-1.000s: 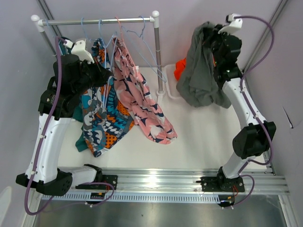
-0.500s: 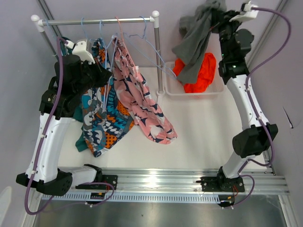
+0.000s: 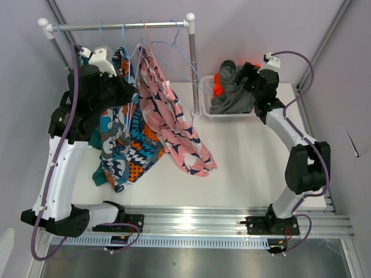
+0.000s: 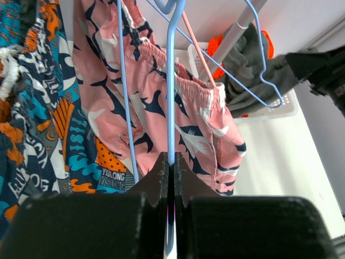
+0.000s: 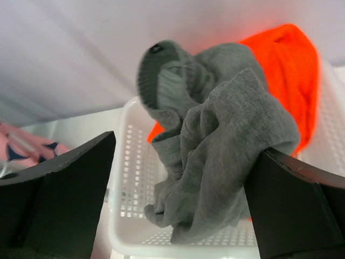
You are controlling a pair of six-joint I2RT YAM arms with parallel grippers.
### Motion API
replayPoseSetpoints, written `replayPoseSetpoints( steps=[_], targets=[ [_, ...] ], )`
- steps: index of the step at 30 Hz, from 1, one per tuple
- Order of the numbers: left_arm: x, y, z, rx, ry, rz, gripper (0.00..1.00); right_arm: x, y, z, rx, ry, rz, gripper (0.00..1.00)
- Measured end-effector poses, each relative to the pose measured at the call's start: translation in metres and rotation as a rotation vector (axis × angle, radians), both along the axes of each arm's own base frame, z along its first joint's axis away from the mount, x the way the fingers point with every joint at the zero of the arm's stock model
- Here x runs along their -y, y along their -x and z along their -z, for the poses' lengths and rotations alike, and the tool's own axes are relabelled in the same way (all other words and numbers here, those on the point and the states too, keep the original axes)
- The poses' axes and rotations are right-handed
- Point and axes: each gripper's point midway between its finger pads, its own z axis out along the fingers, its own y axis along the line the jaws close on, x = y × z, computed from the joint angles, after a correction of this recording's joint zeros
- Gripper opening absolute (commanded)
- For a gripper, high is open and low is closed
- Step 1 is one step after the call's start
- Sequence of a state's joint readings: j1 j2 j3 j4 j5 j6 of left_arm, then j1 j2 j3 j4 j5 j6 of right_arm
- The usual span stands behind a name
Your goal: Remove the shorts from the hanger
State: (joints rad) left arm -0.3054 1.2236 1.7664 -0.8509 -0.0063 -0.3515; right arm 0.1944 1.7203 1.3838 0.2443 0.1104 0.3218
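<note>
A thin metal rail [image 3: 116, 26] runs across the far left side, with 1 white round cap [image 3: 190, 17] at its right end and a second cap [image 3: 42, 22] at its left end. A metal post [image 3: 195, 69] goes down from the right cap to the white table [image 3: 249, 162]. A white perforated basket [image 3: 232, 114] sits just beside this post, on its right. An aluminium track [image 3: 197, 217] lies along the near edge

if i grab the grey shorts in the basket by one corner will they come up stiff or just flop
Likely floppy: the grey shorts lie crumpled in soft folds, heaped in the white basket. Probably light and not slippery, since the cloth looks knit. They might drag the orange shorts lying against them.
</note>
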Motion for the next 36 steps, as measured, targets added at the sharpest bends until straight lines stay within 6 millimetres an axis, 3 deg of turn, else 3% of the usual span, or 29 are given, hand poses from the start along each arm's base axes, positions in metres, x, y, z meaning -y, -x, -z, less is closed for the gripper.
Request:
replayPoseSetpoints(
  steps=[3, 5, 14, 17, 21, 26, 27, 28, 31, 34, 36],
  targets=[
    [-0.002, -0.008, -0.009, 0.008, -0.016, -0.017, 0.00, 0.010, 0.013, 0.000, -0.048, 0.008, 0.061, 0.99],
    [-0.003, -0.017, -0.018, 0.023, -0.023, -0.033, 0.00, 0.017, 0.034, -0.007, -0.055, 0.007, 0.093, 0.99],
    [-0.005, -0.069, -0.031, 0.034, -0.066, -0.098, 0.00, 0.029, 0.185, -0.060, 0.110, -0.093, 0.065, 0.99],
    [-0.009, -0.094, -0.019, 0.006, -0.076, -0.122, 0.00, 0.031, 0.219, -0.056, 0.133, -0.130, 0.037, 0.99],
    [-0.017, -0.126, 0.019, -0.088, -0.097, -0.161, 0.00, 0.022, 0.245, -0.036, 0.088, -0.143, -0.025, 0.99],
    [-0.020, -0.136, 0.054, -0.180, -0.103, -0.180, 0.00, 0.012, 0.262, -0.016, 0.019, -0.126, -0.075, 0.99],
    [-0.020, -0.136, 0.054, -0.181, -0.097, -0.179, 0.04, 0.011, 0.264, -0.013, 0.011, -0.123, -0.082, 0.99],
    [-0.019, -0.136, 0.055, -0.181, -0.089, -0.178, 0.19, 0.011, 0.267, -0.011, 0.004, -0.121, -0.085, 0.99],
    [-0.018, -0.128, 0.056, -0.185, -0.072, -0.175, 0.46, 0.011, 0.270, -0.009, -0.002, -0.120, -0.087, 0.99],
    [-0.019, -0.113, 0.053, -0.186, -0.049, -0.175, 0.64, 0.011, 0.273, -0.008, -0.006, -0.120, -0.090, 0.99],
    [-0.020, -0.103, 0.044, -0.168, -0.033, -0.173, 0.69, 0.011, 0.275, -0.008, -0.009, -0.123, -0.094, 0.99]
  ],
)
